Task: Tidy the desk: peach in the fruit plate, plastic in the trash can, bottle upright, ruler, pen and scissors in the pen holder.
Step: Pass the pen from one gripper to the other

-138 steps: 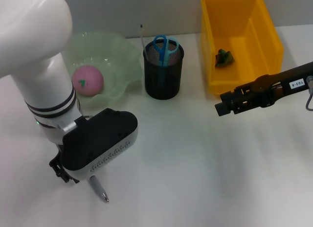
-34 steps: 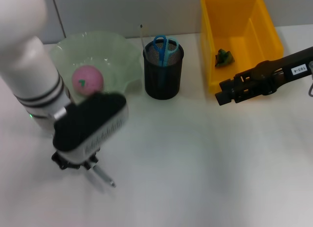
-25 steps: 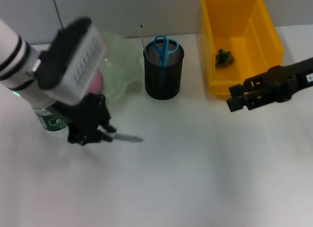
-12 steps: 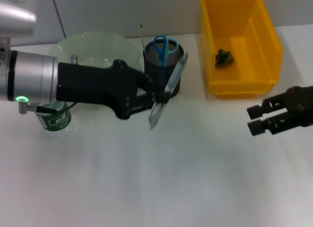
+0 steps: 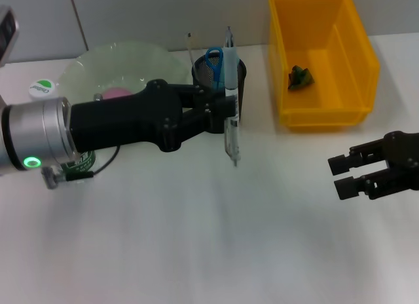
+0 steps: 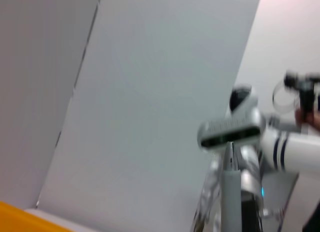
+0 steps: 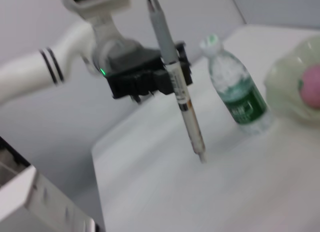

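Beside the pen holder (image 5: 218,97), my left gripper (image 5: 221,114) pinches one pen (image 5: 230,101) near its middle, holding it almost upright with the tip pointing up. Its button end hangs just in front of the black mesh holder, on the side nearer me, not inside it. One pair of blue-handled scissors (image 5: 213,60) already stands in the holder, along with one thin rod (image 5: 190,48) that I cannot identify for certain.

One pale green fruit plate (image 5: 124,61) sits behind my left forearm, and one pink peach (image 5: 116,93) shows in it, partly hidden by the arm. One plastic bottle (image 7: 236,89) with a green label stands upright near the plate, seen clearly from the right wrist view; from the head view only its white-and-green cap (image 5: 41,87) and a bit of label show past my arm.

One yellow trash can (image 5: 327,107) stands at the far right of the table, with one crumpled green scrap of plastic (image 5: 299,76) inside.

My right gripper (image 5: 347,175) hovers well above bare table in front of the trash can, well apart from it, fingers (image 5: 346,163) spread and holding nothing.
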{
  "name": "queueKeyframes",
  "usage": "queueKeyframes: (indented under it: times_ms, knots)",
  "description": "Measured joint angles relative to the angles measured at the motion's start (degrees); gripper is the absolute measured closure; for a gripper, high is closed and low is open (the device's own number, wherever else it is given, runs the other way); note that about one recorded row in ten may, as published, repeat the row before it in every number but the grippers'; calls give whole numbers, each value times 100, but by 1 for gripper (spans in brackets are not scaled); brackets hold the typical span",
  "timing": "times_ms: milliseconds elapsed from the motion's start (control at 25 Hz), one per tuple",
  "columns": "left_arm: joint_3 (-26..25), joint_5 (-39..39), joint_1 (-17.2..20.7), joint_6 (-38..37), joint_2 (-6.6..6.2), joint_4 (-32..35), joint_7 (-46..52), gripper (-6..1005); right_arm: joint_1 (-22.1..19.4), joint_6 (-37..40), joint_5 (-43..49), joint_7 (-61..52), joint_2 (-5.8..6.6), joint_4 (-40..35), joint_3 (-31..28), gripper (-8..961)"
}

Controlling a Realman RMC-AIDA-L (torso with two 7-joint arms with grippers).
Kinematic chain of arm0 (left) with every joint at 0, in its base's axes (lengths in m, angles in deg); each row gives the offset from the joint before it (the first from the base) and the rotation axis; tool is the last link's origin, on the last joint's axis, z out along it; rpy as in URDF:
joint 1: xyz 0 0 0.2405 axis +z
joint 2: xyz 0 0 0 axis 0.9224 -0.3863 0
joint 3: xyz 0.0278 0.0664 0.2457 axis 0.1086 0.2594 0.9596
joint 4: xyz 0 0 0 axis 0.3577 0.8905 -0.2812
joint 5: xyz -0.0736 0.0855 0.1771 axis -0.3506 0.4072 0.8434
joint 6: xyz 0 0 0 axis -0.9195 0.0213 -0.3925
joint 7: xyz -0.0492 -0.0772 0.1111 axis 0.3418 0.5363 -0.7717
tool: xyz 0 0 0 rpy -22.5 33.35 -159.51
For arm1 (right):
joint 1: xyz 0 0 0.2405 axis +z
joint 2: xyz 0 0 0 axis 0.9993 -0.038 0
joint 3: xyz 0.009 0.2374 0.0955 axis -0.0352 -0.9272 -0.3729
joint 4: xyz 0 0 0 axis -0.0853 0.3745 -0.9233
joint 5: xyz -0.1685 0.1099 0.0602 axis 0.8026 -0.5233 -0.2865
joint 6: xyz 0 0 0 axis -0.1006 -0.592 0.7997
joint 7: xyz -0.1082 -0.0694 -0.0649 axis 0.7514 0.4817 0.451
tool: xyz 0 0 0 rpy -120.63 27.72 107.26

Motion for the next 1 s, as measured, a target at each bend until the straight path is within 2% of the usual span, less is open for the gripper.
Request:
queueKeyframes:
  times_ms: [80,120,280,640,800,840,880,920,1000]
  knots:
    - [141,-446,13,-8,19,-504,-201,867,-113,1,-105,257,-17,326,-116,277]
    - [141,-446,13,-8,19,-504,-201,867,-113,1,-105,257,-17,326,-116,277]
    - [351,-965,66,20,32,-1213,-622,867,-250,0,-150,635,-34,694,-232,278]
    - [386,-1772,70,20,40,-2563,-1190,868,-360,-51,-220,1246,-116,1306,-487,277]
    - [385,-2188,101,-30,40,-2967,-1234,868,-478,-93,-221,1592,-244,1581,-789,277]
    - [385,-2188,101,-30,40,-2967,-1234,868,-523,-124,-221,1666,-295,1609,-877,277]
    - [385,-2188,101,-30,40,-2967,-1234,868,-624,-213,-221,1804,-416,1651,-1105,277]
    - [385,-2188,101,-30,40,-2967,-1234,868,-624,-213,-221,1804,-416,1651,-1105,277]
    - [385,-2301,92,-62,40,-3092,-1235,867,-714,-321,-221,2000,-556,1724,-1362,277]
